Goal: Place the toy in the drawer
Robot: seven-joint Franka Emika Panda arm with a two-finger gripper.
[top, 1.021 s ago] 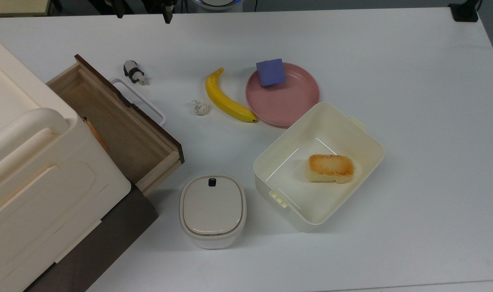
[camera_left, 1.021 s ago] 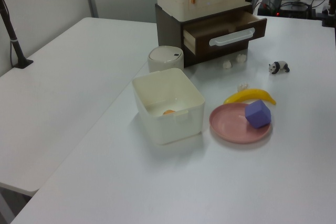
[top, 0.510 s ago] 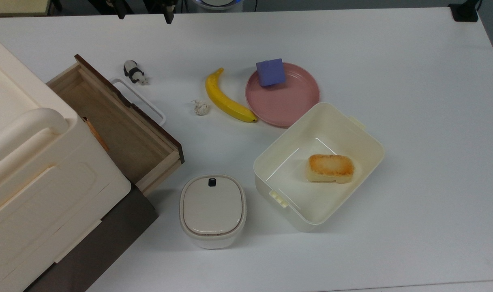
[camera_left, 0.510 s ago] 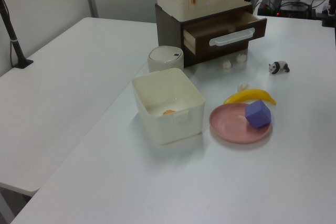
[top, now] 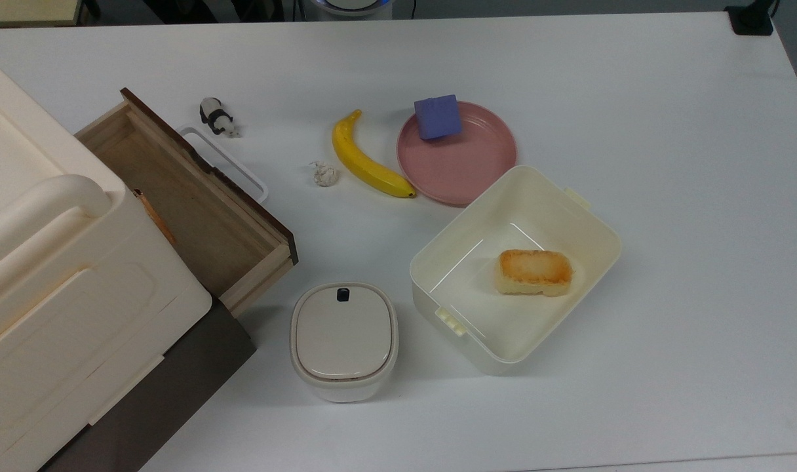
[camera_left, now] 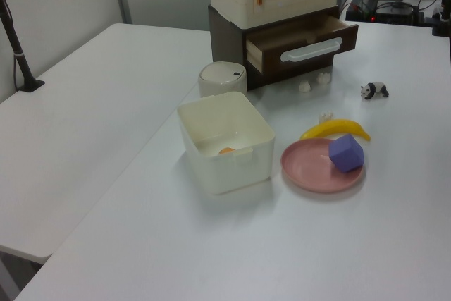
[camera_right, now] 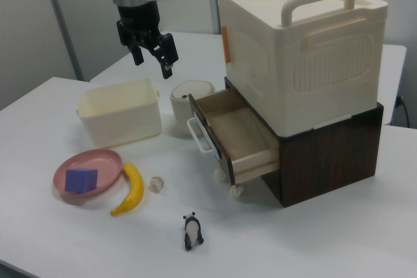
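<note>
drawer (top: pixel 175 196) is pulled out, light-wood inside, nothing visible in it; white loop handle on the dark front panel. toy (top: pixel 216 117) panda stands on the table (top: pixel 667 131), just beside the handle end, outside the drawer. gripper (camera_right: pixel 151 49) hangs high in the air in the right view, above the cream box, jaws spread apart, holding nothing. cream box (top: pixel 588 216) has no lid on and holds one browned bread piece (top: pixel 535 271). pink plate (top: pixel 477 164) carries the purple-blue cube (top: pixel 438 117) at its rim. banana (top: pixel 366 160) lies just beside the plate, paper ball (top: pixel 324 174) near the banana. small lidded bin (top: pixel 343 337) is closed, between drawer and cream box. big cream crate (camera_right: pixel 306 43) sits on the brown cabinet (camera_right: pixel 339 154).
</note>
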